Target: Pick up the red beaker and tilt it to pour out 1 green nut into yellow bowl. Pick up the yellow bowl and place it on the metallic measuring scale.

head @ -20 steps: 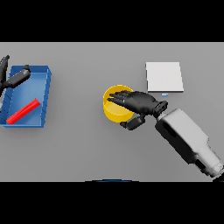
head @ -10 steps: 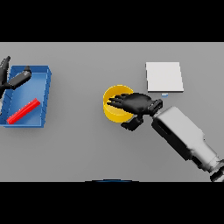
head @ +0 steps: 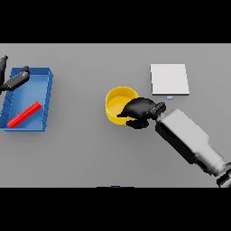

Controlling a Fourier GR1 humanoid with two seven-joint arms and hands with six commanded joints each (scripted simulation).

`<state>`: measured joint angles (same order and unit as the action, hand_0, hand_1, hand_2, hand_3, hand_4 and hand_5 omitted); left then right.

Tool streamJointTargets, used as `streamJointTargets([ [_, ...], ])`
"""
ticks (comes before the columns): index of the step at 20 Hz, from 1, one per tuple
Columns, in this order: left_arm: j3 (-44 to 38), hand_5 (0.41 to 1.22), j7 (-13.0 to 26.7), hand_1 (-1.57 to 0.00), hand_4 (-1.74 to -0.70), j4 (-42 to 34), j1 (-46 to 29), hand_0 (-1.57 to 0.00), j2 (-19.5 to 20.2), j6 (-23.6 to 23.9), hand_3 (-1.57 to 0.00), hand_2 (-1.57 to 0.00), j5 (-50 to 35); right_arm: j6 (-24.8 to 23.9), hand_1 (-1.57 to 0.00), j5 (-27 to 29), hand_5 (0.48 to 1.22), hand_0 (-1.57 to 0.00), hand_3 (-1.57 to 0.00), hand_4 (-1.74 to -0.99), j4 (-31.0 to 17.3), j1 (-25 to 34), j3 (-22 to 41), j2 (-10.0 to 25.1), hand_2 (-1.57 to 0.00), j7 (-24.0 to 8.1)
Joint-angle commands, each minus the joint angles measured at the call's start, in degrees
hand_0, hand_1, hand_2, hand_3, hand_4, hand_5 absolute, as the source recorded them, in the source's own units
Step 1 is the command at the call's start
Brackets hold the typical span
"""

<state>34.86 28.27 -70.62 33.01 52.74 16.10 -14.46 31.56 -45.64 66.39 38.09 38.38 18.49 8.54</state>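
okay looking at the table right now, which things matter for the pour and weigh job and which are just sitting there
Part of the job:
yellow bowl, right hand at its rim
metallic scale, nothing on it
red beaker, lying in the tray

Just sitting there:
blue tray
left hand, at the tray's far corner

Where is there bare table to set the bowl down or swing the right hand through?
Bare table lies between the blue tray and the yellow bowl, along the near edge, and left of the scale. It is crowded where the right hand grips the bowl's rim just below the scale. The left hand sits over the tray's far corner.
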Motion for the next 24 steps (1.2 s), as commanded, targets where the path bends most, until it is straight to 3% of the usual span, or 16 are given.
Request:
streamJointTargets([
  [1, -0.16, 0.727, 0.22, 0.0, -0.8, 0.44, 0.46, 0.0, -0.12, -0.27, 0.0, 0.0, -0.13, 0.14, -1.2, 0.04, 1.137, -1.22, -0.93, -1.628, 0.37, -0.24, 0.16, 0.21, -1.18, -0.35],
  [4, -0.14, 0.725, 0.33, 0.0, -0.8, -0.63, -0.59, 0.0, 0.33, 0.11, 0.0, 0.0, -0.4, 0.62, -1.38, 0.94, 1.178, -1.39, -1.14, -1.682, 1.42, -0.81, -0.03, 0.96, -1.31, -0.42],
  [6, 0.08, 0.726, 0.51, 0.0, -0.8, -0.81, -0.25, 0.0, 0.14, 0.2, 0.0, 0.0, -0.16, 0.8, -1.45, 1.22, 1.193, -1.46, -1.17, -1.703, 2.03, -0.71, -0.05, 0.8, -1.39, -2.04],
  [11, 0.08, 0.724, 0.63, 0.0, -0.8, -1.18, -0.73, 0.0, 0.38, 0.49, 0.0, 0.0, -0.19, 2.48, -1.53, 3.65, 1.212, -1.53, -1.19, -1.729, 5.53, -0.15, -1.65, 3.31, -1.49, -1.09],
  [14, 0.27, 0.721, 0.6, 0.0, -0.8, -1.59, -0.78, 0.0, 0.76, 0.55, 0.0, 0.0, 0.22, 5.29, -1.55, 5.16, 1.216, -1.55, -1.38, -1.731, 9.6, 1.27, -3.55, 5.43, -1.51, -3.48],
  [21, -0.31, 0.723, 0.38, 0.0, -0.81, -1.12, -0.14, 0.0, 0.53, 0.17, 0.0, 0.0, -0.49, 8.45, -1.57, 8.69, 1.219, -1.57, -1.25, -1.72, 14.55, 3.4, -6.47, 7.66, -1.56, -10.11],
  [23, -0.08, 0.723, 0.95, 0.0, -0.8, -1.65, 0.08, 0.0, 1.18, 0.11, 0.0, 0.0, 0.02, 8.05, -1.57, 8.57, 1.22, -1.57, -1.24, -1.719, 14.88, 3.83, -6.5, 8.39, -1.56, -10.26],
  [24, -0.2, 0.723, 0.51, 0.0, -0.8, -2.28, -0.33, 0.0, 1.64, 0.24, 0.0, 0.0, -0.04, 7.49, -1.57, 8.4, 1.22, -1.57, -1.24, -1.719, 14.81, 4.28, -6.74, 9.79, -1.56, -8.72],
])
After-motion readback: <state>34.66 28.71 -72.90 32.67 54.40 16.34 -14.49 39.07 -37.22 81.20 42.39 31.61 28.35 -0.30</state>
